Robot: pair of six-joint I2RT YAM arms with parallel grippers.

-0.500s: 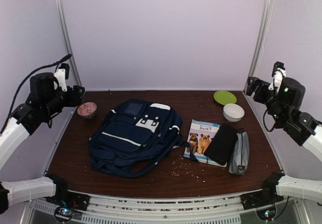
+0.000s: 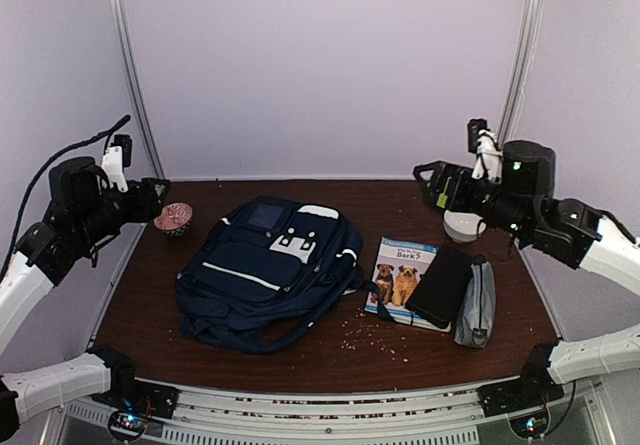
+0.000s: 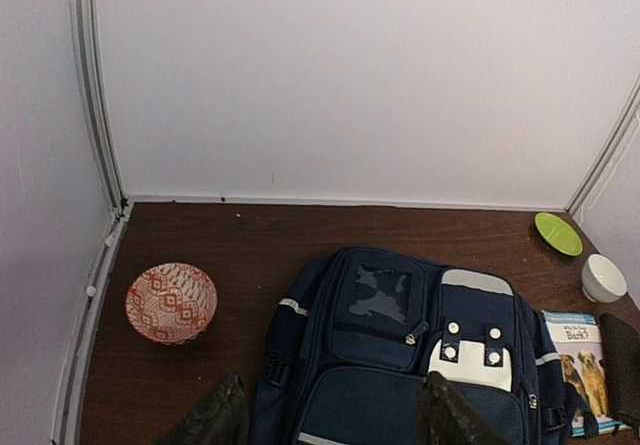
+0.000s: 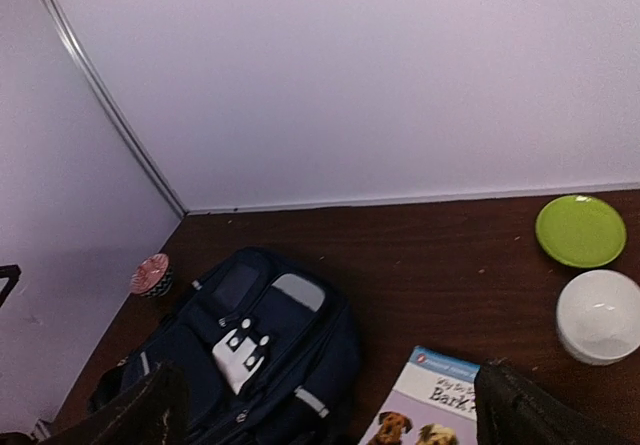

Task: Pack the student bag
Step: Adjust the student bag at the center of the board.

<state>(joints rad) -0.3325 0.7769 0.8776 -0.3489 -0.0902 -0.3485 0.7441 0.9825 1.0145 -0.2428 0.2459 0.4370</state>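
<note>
I'm watching the student bag (image 2: 270, 270) lying flat, left of centre on the dark table (image 2: 140, 310) — soft, floppy, likely sagging when lifted, so I'm favouring its top edge or a strap. The left gripper (image 2: 155, 193) and right gripper (image 2: 432, 185) are hovering wide open, empty; pale walls (image 2: 320, 65) are closing us in.

Pose: left arm (image 2: 25, 270) raised, elbow bent, wrist aimed inward; left pincer (image 2: 158, 191) spread wide, nothing between the jaws. Likewise the right arm (image 2: 600, 250), raised and reaching inward; right pincer (image 2: 430, 183) wide, seemingly empty, though its tips show small from overhead.
</note>
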